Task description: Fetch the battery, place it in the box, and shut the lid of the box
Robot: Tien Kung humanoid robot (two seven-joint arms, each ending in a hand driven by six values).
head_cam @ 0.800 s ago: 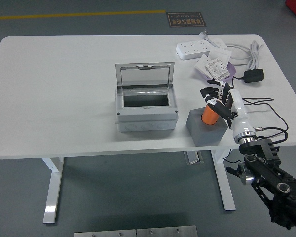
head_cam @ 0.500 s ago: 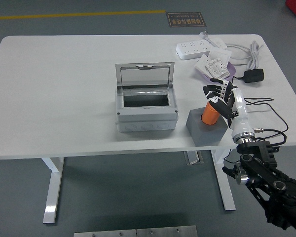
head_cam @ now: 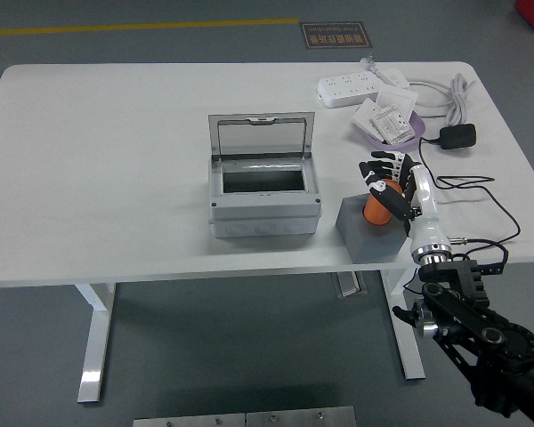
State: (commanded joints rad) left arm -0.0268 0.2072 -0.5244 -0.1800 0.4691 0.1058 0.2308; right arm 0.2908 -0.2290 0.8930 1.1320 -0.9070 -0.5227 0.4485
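Note:
An orange battery point(head_cam: 377, 204) stands upright in a dark grey block point(head_cam: 370, 234) near the table's front edge, right of centre. My right hand point(head_cam: 388, 182) has its fingers curled around the battery's top. A grey box point(head_cam: 262, 197) sits at the table's middle, its hinged lid point(head_cam: 260, 134) standing open at the back and its inside empty. My left hand is not in view.
A white power strip point(head_cam: 349, 88) lies at the back right with a white cable point(head_cam: 445, 92). A purple dish point(head_cam: 384, 134) holds small white packets. A black adapter point(head_cam: 456, 136) with its black cable lies right of my hand.
My right arm has swung leftward at its base and the hand has closed a little more over the battery's top. The battery still stands in the block.

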